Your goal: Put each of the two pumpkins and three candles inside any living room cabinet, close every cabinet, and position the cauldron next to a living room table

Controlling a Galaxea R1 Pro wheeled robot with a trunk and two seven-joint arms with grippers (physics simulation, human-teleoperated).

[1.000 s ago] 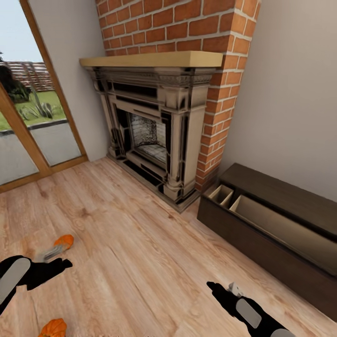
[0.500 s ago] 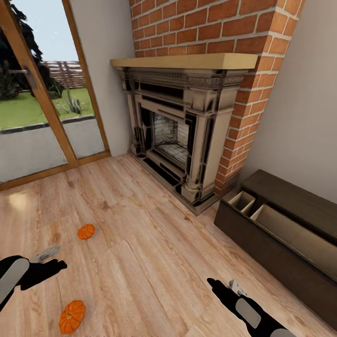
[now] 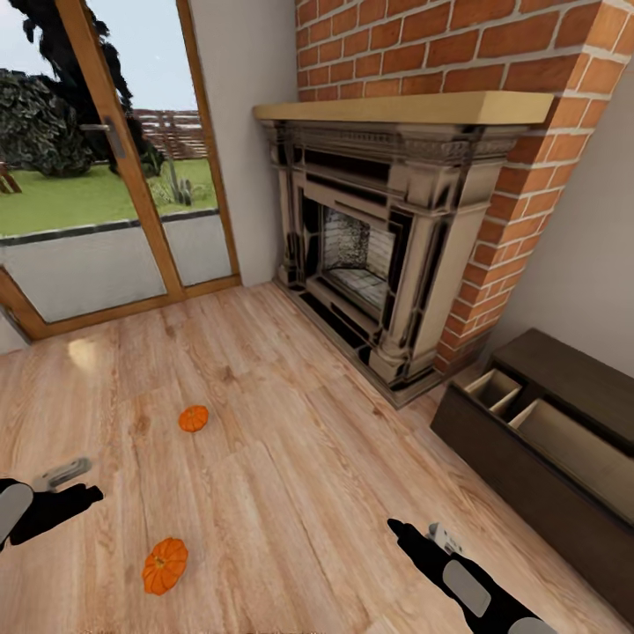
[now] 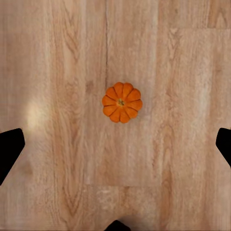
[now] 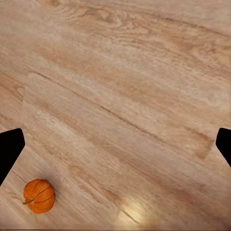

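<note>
From my head camera, two pumpkins lay on the floor (image 3: 291, 493) at my left front, well apart from each other: the nearer pumpkin (image 3: 165, 565) sat just ahead of my left gripper (image 3: 77, 489), and the farther pumpkin (image 3: 193, 418) lay beyond it, toward the glass door (image 3: 97, 211) at the far left. The fireplace (image 3: 379, 255) stood ahead against the brick wall, right of the door. The cabinet (image 3: 537, 458) ran along the right wall, just right of the fireplace, its drawer pulled out. My right gripper (image 3: 414, 537) hung over bare floor between the nearer pumpkin and the cabinet.
</note>
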